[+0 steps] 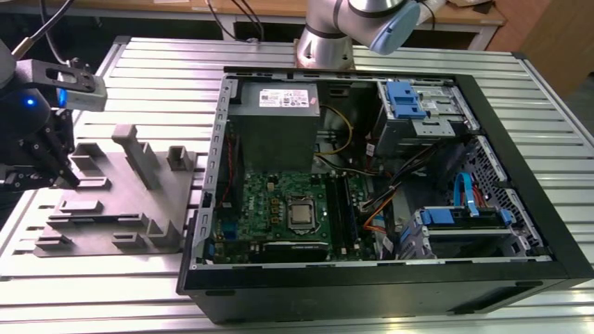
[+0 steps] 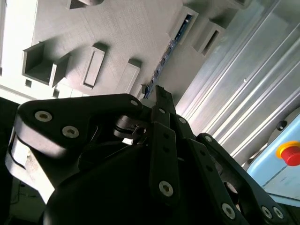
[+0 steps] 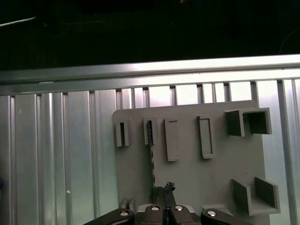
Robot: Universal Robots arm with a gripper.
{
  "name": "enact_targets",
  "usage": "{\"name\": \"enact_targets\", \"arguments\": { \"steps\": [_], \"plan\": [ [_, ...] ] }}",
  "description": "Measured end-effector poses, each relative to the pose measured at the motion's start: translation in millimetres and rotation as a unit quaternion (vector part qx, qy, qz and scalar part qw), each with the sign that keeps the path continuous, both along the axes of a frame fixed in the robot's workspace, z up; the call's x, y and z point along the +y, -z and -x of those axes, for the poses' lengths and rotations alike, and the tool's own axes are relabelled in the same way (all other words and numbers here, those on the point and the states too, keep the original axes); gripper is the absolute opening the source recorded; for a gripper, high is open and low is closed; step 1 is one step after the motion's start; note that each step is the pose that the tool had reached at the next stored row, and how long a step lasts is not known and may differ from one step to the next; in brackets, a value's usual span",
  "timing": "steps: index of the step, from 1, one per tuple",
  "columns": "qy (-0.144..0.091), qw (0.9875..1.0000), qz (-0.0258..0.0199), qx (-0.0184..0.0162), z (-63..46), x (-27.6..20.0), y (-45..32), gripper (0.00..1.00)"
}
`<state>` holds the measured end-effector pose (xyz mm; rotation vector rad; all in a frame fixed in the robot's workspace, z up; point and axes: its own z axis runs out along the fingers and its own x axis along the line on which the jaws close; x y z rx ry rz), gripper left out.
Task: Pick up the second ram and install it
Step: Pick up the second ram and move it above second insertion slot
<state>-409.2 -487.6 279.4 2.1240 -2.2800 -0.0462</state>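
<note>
Apparently the fingers point(image 2: 159, 96) of the gripper point(image 3: 164, 190) are drawn together, tips in the air above the second ram point(image 3: 151, 161). It stands on edge in the grey holder point(image 3: 197, 178), at the exterior view's left of the computer case point(image 1: 519, 229). I judge the pick-up step is not done; the fingers pinch nothing. Lifting would call for a straight pull out of the slots

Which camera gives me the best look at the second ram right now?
The second wrist view: the second ram stands in the grey holder, seen close and along its length, blue-green board visible. The first wrist view has it edge-on, a thin line. In the exterior view it is too small to tell.
</note>
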Motion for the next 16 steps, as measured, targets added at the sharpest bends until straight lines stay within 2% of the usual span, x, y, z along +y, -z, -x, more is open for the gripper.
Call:
{"name": "enact_targets", "arguments": {
  "steps": [11, 16],
  "plan": [
    [-0.001, 1.0, 0.0, 0.0, 0.4, -6.6, 13.3, 0.07],
    [-0.005, 1.0, 0.0, 0.0001, 0.4, -7.4, 21.1, 0.07]
  ]
}}
